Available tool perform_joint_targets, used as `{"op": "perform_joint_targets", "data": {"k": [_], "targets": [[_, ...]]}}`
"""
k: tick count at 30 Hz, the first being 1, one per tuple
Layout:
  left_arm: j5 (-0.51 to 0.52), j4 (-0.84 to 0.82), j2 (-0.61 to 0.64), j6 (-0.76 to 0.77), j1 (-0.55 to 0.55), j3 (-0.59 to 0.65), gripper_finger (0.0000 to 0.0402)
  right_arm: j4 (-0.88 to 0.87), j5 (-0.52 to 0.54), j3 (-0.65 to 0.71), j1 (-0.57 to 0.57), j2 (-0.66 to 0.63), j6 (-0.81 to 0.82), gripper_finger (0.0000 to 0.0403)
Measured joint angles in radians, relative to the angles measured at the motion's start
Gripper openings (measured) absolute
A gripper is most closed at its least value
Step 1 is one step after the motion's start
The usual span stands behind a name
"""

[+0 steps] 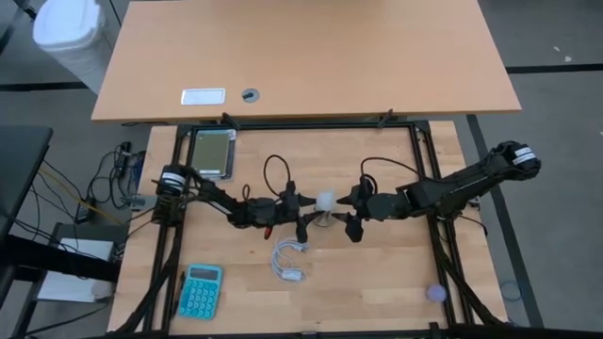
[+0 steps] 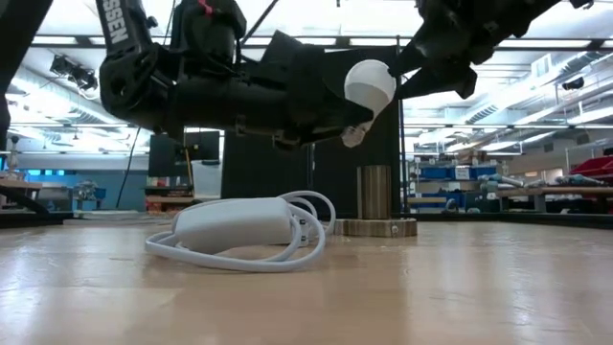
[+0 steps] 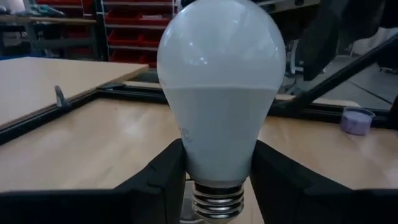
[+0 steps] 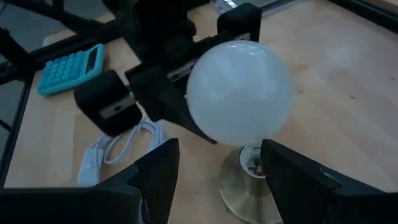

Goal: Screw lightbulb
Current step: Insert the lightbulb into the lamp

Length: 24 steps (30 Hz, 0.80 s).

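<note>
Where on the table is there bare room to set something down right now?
Bare wood lies between the calculator and the purple cup, in front of the cord. The centre is crowded: the left gripper holds the lightbulb over the socket, with the open right gripper facing it.

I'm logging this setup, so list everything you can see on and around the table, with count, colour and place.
lightbulb: one, white, held above the socket at table centre
socket: one, metallic base with upright holder, table centre, under the bulb
cord with switch: one, white, coiled just in front of the socket
calculator: one, teal, front left of table
small round object: one, pale purple, front right
metal tray: one, grey, back left
desk: one, tan, behind the table
left end effector: one, dark, shut on the lightbulb neck
right end effector: one, dark, open, facing the globe
</note>
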<state>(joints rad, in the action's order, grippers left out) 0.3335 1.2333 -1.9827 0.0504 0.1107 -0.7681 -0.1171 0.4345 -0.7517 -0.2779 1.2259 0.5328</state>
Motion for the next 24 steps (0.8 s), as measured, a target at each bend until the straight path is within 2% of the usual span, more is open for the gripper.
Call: {"op": "perform_joint_targets", "data": {"k": [9, 13, 19, 24], "targets": [[-0.057, 0.017, -0.005, -0.021, -0.036, -0.01, 0.016, -0.057, -0.054, 0.0, 0.049, 0.076, -0.023, 0.023], [-0.073, 0.009, -0.005, -0.02, -0.044, -0.017, 0.016, -0.03, -0.059, 0.0, 0.063, 0.117, -0.057, 0.023], [-0.078, -0.021, -0.017, -0.013, -0.046, -0.043, 0.0161, -0.043, -0.062, 0.0, 0.065, 0.098, -0.057, 0.023], [-0.077, -0.025, -0.078, 0.007, -0.045, -0.091, 0.0161, -0.053, -0.063, 0.0, 0.066, 0.095, -0.061, 0.023]]}}
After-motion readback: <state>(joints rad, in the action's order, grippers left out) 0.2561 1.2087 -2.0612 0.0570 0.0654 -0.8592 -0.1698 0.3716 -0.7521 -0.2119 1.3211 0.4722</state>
